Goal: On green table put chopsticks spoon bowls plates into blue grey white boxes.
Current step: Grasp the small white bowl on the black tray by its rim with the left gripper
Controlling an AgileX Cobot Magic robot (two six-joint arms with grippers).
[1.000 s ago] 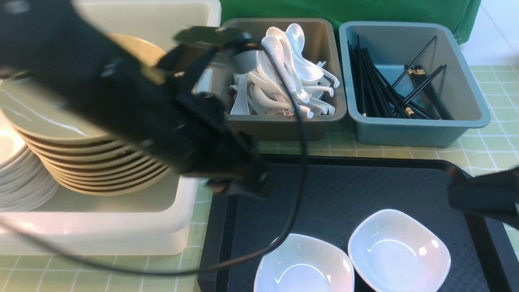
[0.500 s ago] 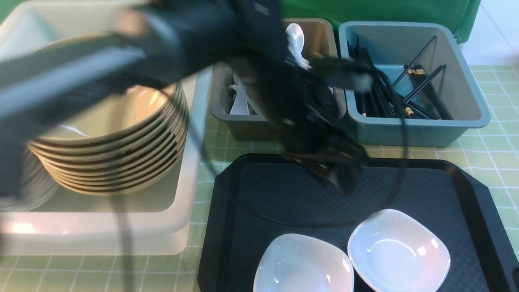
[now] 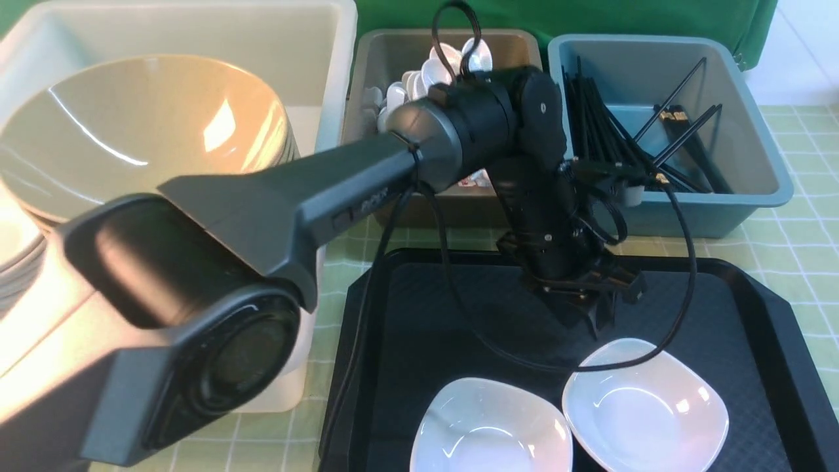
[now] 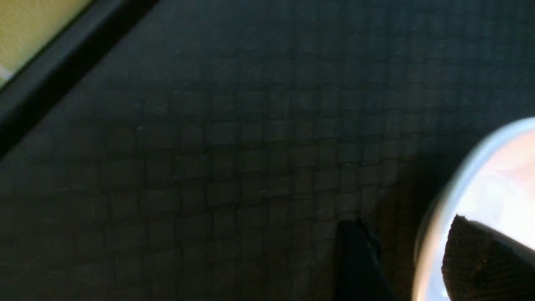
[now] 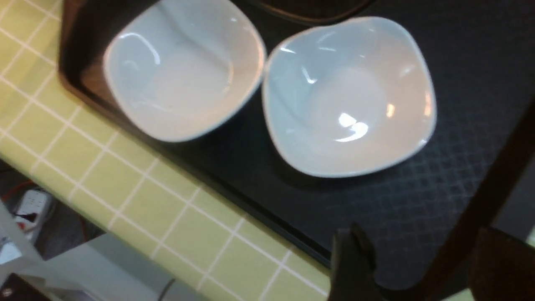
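Left pincer [image 3: 600,322] stands open just short of the rim of one plate [image 3: 645,403]. Both plates lie unsorted on the black tray [image 3: 459,308]. Bowls [image 3: 131,131], spoons [image 3: 419,78] and chopsticks [image 3: 609,131] appear boxed.

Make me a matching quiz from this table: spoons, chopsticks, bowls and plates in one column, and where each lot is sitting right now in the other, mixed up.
Column one
1. spoons
2. chopsticks
3. tan bowls
4. white plates

Column two
A. on the black tray
B. in the blue box
C. in the white box
D. in the grey box

Pairs: 1-D, 2-B, 3-C, 4-A
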